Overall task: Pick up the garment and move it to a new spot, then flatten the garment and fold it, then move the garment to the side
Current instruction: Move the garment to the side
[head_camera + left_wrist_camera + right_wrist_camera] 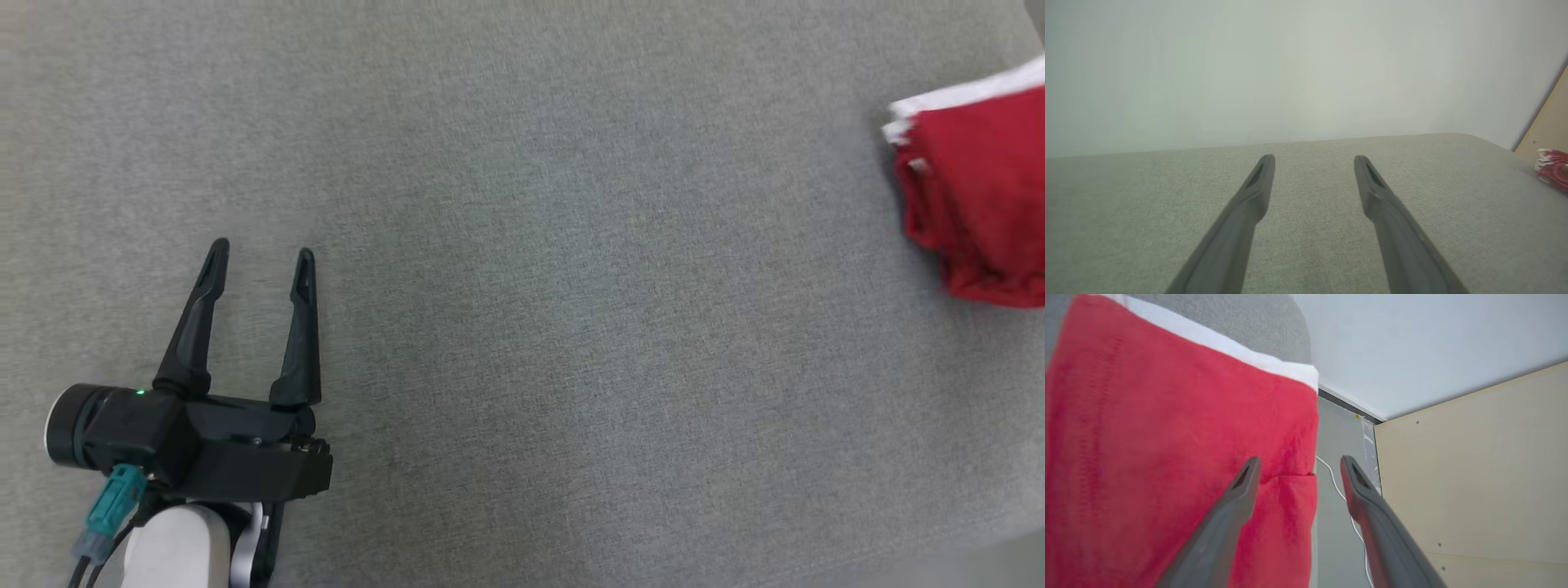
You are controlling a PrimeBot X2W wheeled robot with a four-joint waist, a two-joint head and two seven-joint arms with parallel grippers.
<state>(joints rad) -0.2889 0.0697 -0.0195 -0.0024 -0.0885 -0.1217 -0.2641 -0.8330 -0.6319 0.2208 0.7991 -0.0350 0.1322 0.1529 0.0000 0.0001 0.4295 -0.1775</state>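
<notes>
The red garment (980, 196) with its white band is seen lying at the far right edge of the grey fabric-covered worktop (522, 286), partly cut off by the border of the head view. Layered white and red edges are shown at its upper left corner. In the right wrist view the garment (1167, 437) is seen from close up, its right edge running along the rim of the worktop.

The right hand (1300, 458) is held just above that edge with its two dark fingers spread apart and nothing clasped between them; one finger is seen over the red cloth, the other over the grey floor (1339, 437) beyond. A thin white cable (1337, 486) is laid on that floor beside a pale wooden panel (1474, 465).

The left hand (262, 250) is found well apart from the garment, at the lower left of the worktop, its fingers likewise spread and empty. From its wrist the garment (1553, 169) is glimpsed far to the right, before a plain pale wall (1290, 61).
</notes>
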